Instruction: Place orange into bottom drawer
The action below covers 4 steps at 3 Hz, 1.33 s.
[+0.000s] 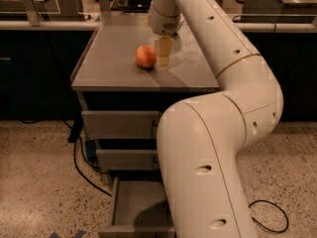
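Observation:
The orange (145, 56) sits on the grey cabinet top (114, 71), near its middle. My gripper (163, 53) hangs from the white arm (213, 43) and points down at the top, right beside the orange on its right side. I cannot tell whether it touches the fruit. The bottom drawer (136, 207) is pulled open below, with a flat grey inside that holds nothing I can see. My arm's big lower link covers the drawer's right part.
Two upper grey drawers (119, 124) (126, 158) are closed. A black cable (81, 167) runs over the speckled floor left of the cabinet, and another cable (270, 217) lies at the right. Dark counters stand behind on both sides.

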Each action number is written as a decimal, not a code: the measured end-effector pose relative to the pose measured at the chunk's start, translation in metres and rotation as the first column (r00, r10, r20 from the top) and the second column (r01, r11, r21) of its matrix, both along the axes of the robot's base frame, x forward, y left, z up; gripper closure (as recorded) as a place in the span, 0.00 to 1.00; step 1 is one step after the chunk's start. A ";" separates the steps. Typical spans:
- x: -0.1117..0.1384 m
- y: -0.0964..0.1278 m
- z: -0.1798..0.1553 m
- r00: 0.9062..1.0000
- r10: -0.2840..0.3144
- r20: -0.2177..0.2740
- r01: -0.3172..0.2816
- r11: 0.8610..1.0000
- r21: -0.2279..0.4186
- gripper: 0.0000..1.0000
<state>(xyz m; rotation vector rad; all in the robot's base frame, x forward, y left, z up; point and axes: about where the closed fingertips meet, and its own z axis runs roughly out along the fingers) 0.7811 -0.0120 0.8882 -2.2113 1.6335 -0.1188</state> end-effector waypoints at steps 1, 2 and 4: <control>0.005 0.003 -0.003 1.000 0.000 0.010 0.000 1.000 0.007 0.00; 0.009 0.009 0.001 0.999 0.015 0.030 -0.016 1.000 0.020 0.00; 0.017 0.050 -0.025 0.996 0.086 0.002 -0.086 0.995 0.040 0.00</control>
